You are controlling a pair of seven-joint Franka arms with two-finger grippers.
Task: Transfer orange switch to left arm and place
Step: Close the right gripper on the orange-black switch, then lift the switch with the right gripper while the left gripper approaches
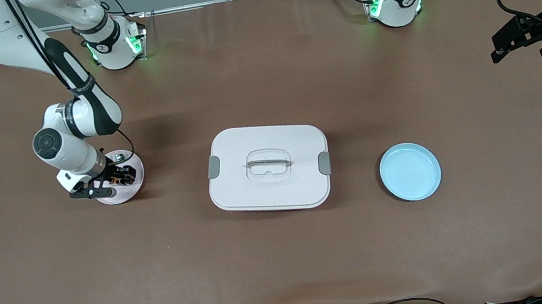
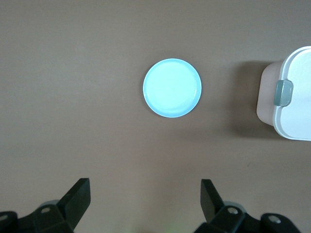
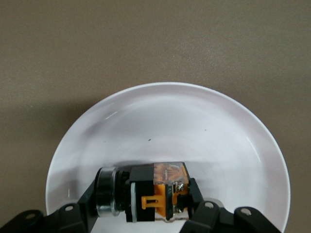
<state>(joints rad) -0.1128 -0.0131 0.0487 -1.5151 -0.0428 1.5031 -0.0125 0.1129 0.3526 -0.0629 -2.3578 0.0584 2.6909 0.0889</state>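
Note:
The orange switch (image 3: 155, 191), a small black block with an orange middle and a silver ring at one end, lies on the pink plate (image 1: 124, 195) at the right arm's end of the table. My right gripper (image 1: 113, 183) is down on that plate. In the right wrist view the right gripper (image 3: 143, 194) has a finger against each end of the switch, shut on it. The white box (image 1: 269, 139) with grey clips stands mid-table. My left gripper (image 1: 521, 43) waits in the air over the left arm's end of the table, open and empty (image 2: 146, 194).
A round blue plate (image 1: 410, 171) lies between the box and the left arm's end of the table; it also shows in the left wrist view (image 2: 172, 88), with a corner of the box (image 2: 291, 92) beside it. Brown table surface lies all around.

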